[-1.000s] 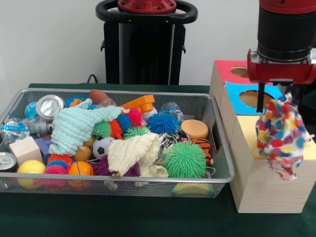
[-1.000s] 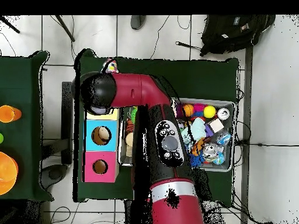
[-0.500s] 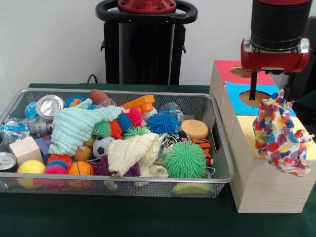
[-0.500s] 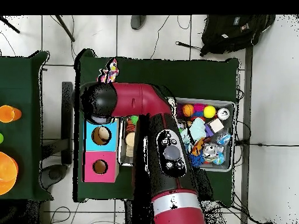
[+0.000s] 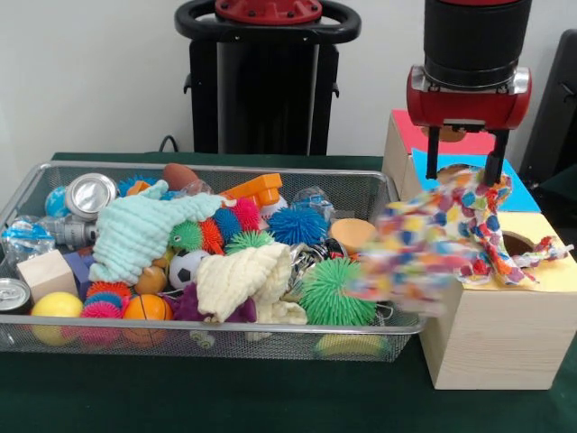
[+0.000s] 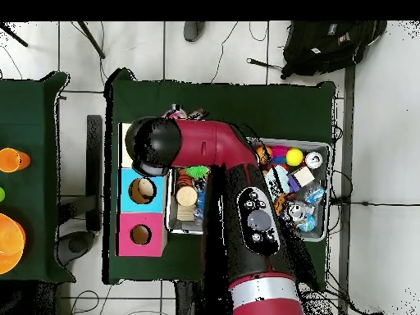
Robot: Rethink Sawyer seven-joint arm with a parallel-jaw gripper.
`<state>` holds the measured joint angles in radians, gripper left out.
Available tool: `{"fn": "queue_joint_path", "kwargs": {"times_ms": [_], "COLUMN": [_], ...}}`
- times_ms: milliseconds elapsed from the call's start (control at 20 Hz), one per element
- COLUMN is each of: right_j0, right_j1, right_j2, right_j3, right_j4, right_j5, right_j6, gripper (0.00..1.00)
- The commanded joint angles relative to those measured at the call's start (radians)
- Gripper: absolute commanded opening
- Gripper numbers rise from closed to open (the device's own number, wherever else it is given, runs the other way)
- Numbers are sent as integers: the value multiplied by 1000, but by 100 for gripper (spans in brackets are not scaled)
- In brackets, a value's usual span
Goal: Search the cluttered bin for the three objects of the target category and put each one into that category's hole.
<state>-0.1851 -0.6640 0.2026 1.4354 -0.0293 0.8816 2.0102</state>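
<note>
Front view, near to far: green bench (image 5: 270,397); wire bin (image 5: 397,271) crowded with spiky balls, cans, blocks and two cloths; yellow-topped wooden box (image 5: 505,334) beside it; multicoloured cloth (image 5: 442,244), blurred, over box and bin edge, its top at the right finger of the open gripper (image 5: 462,171); blue and red boxes behind.

A dark green cloth (image 5: 270,397) covers the table, and behind it stands a plain white wall (image 5: 90,72). A black cable (image 5: 168,142) curls up over the table's back edge. From above, the floor (image 6: 377,164) is pale tile. A black backpack (image 6: 328,43) lies on it beyond the table, with thin cables (image 6: 271,64) trailing near it. A second green table (image 6: 33,107) stands well apart at the side, holding an orange cup (image 6: 10,159) and an orange bowl (image 6: 8,242).
</note>
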Motion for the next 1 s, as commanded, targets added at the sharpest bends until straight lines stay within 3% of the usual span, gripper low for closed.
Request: {"fn": "queue_joint_path", "kwargs": {"times_ms": [50,400,450,900,1000], "right_j0": [-21,-25,-29,-8,1], "right_j1": [12,24,22,14,11], "right_j2": [29,38,41,21,10], "right_j3": [83,87,104,114,75], "right_j4": [2,-5,10,-3,-22], "right_j5": [-80,-101,-130,-167,-138], "right_j6": [56,41,60,80,62], "gripper": [100,100,0,0,0]}}
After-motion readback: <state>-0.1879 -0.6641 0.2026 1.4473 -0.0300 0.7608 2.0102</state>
